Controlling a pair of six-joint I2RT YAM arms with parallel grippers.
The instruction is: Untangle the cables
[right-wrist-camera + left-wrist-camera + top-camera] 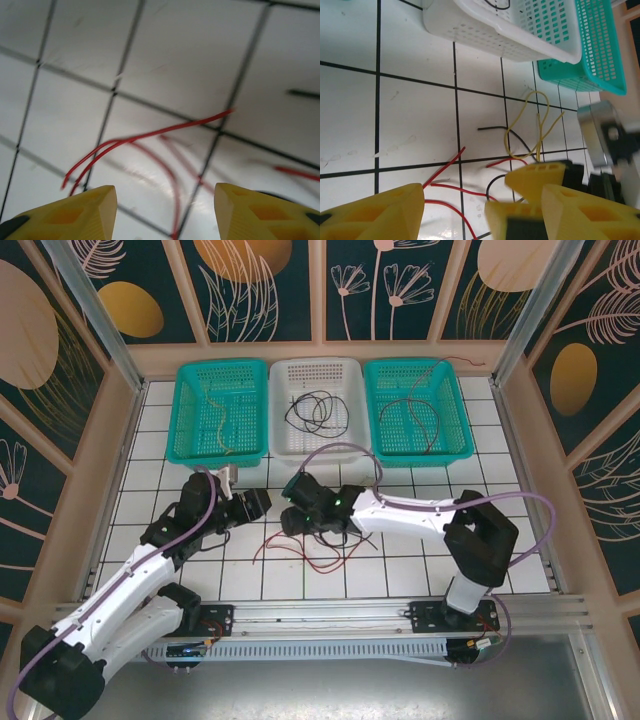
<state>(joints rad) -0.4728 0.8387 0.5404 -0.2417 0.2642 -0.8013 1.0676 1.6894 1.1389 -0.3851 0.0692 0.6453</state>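
The right gripper hangs low over the tiles. Its yellow fingers are well apart with nothing between them, and a red cable lies untouched on the table just beneath the gap. The left gripper sits just beside it, also parted. Its wrist view shows no wire pinched, though yellow finger shapes crowd the lower right there and whose they are cannot be told.

Around both grippers the loose cables lie tangled on the white table in front of the arms. Red strands cross a black cable, and a yellow cable curls close to the fingers. Along the far edge stand the left teal basket, the white basket and the right teal basket, each with a cable inside.

The likeliest trouble is the two grippers knocking together, since they work nearly tip to tip over the same knot. A closing jaw could also catch two crossed strands at once, and pulling then would tighten the tangle instead of freeing it. The wire is thin and may slip from the fingertips or spring away. The yellow curl could snag on a finger and get dragged along.
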